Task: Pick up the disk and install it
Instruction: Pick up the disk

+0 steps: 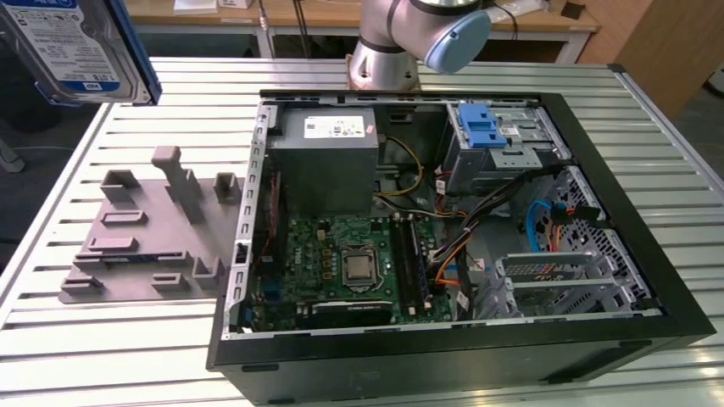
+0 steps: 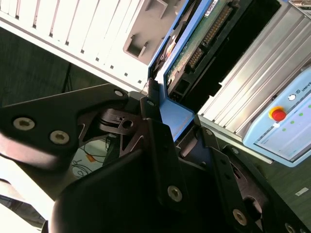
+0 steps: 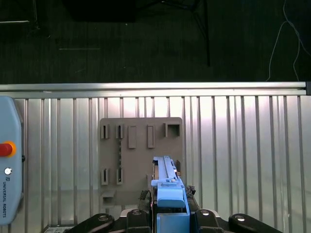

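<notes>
Exterior view, from its left: the disk [image 1: 74,47] is up in the air at the top corner, label towards the camera, well clear of the slatted table [image 1: 114,348]. Lower down, the grey tray [image 1: 147,237] lies on the table, and just beside it stands the open case [image 1: 453,360]. Inside, the grey box [image 1: 328,157] sits towards the left and the cage [image 1: 504,140] with its blue latch towards the right. My arm [image 1: 413,34] rises behind the case. In the second wrist view my gripper [image 2: 176,124] is clamped on the disk's blue bracket [image 2: 181,115], a finger [image 2: 151,109] on each side. In the first wrist view I hold the disk [image 3: 167,187] edge-on over the tray, and a pendant [image 3: 7,174] lies on the table.
</notes>
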